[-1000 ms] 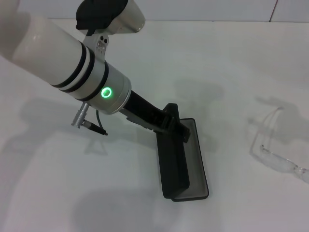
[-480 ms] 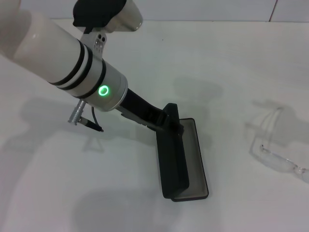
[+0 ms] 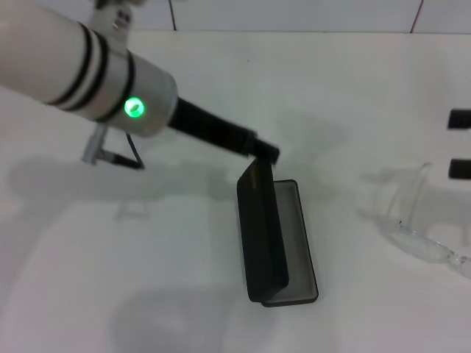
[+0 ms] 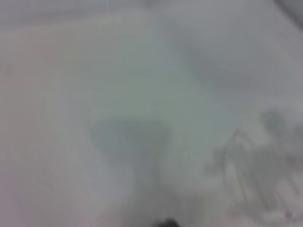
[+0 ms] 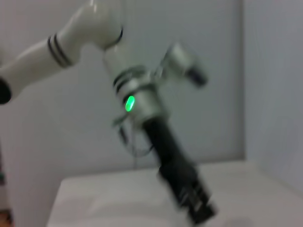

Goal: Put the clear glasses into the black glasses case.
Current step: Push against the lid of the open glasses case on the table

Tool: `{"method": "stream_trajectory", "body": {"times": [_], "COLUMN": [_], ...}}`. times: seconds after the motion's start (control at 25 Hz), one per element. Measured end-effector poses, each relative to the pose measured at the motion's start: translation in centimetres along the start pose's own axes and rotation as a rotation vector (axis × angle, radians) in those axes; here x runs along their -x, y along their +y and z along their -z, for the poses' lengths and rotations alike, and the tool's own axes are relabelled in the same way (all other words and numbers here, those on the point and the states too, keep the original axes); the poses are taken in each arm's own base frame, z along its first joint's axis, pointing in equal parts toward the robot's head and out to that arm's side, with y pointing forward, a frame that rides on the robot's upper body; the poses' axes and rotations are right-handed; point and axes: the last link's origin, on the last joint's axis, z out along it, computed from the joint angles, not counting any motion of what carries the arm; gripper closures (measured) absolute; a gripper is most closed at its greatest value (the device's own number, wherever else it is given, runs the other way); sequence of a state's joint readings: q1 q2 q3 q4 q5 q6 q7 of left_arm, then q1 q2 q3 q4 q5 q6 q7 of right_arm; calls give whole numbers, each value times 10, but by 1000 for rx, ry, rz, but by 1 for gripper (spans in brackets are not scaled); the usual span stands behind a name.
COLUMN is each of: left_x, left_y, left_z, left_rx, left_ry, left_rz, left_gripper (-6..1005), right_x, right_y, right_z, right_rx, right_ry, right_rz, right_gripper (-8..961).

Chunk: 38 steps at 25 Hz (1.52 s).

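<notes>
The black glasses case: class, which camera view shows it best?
The head view: the black glasses case lies open on the table, lid raised, whole outline visible. The left wrist view and the right wrist view show nothing recognisable of it.

The black glasses case (image 3: 263, 235) looks like hard matt plastic on its raised lid, with a softer grey lining in the open tray. The clear glasses (image 3: 419, 220) are colourless, glossy transparent plastic, catching faint highlights along the rims. The counter (image 3: 147, 279) is a smooth, matt white surface. The left arm (image 3: 81, 66) has a glossy white shell, a satin metal collar and a matt black forepart.
</notes>
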<state>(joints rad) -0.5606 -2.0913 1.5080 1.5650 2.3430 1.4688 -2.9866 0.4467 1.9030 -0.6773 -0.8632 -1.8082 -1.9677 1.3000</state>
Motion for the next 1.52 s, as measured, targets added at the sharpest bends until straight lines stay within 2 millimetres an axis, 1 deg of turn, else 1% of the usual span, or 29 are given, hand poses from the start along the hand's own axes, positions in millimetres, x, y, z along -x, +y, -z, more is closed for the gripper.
{"method": "stream_trajectory", "body": {"times": [0.04,0.08,0.2,0.32,0.4,0.48,0.52,0.56,0.6,0.68,0.76,0.8,0.92,1.0,1.16,1.32,1.52], "left_x": [0,-6,-12,-19,-22,-21,-20,-18,-16,-12,-9,-8,-4,-3,1,10,20], "left_y": [0,1,-1,-14,-23,-37,-39,-47,-51,-60,-68,-71,-79,-82,-83,-88,-100], "left_z": [0,14,34,64,83,108,116,125,132,142,146,147,149,151,154,156,154], "left_rx": [0,1,28,53,75,108,129,136,146,159,160,160,158,161,183,180,152], "left_ry": [0,62,157,297,391,515,553,594,622,670,700,709,735,747,805,852,880], "left_rz": [0,-22,-52,-79,-82,-79,-90,-79,-79,-74,-64,-60,-47,-45,-55,-48,-12], "left_gripper": [322,322,322,321,321,321,321,322,322,322,322,323,327,329,329,329,329], "right_x": [0,1,3,10,21,35,41,49,54,69,81,84,97,100,105,102,97], "right_y": [0,0,-2,-5,-10,-14,-16,-18,-19,-20,-16,-14,-6,-3,1,8,17], "right_z": [-3,-5,-16,-28,-38,-52,-58,-67,-74,-93,-111,-117,-141,-150,-176,-192,-194], "right_rx": [19,34,106,180,223,272,297,328,349,416,482,501,569,604,689,747,820], "right_ry": [22,41,138,241,316,390,431,489,529,640,731,754,854,883,916,902,847], "right_rz": [2,4,27,77,134,197,228,272,303,394,496,533,778,867,1100,1301,1458], "right_gripper": [317,317,317,317,317,317,317,317,317,317,317,318,319,320,322,322,322]}}
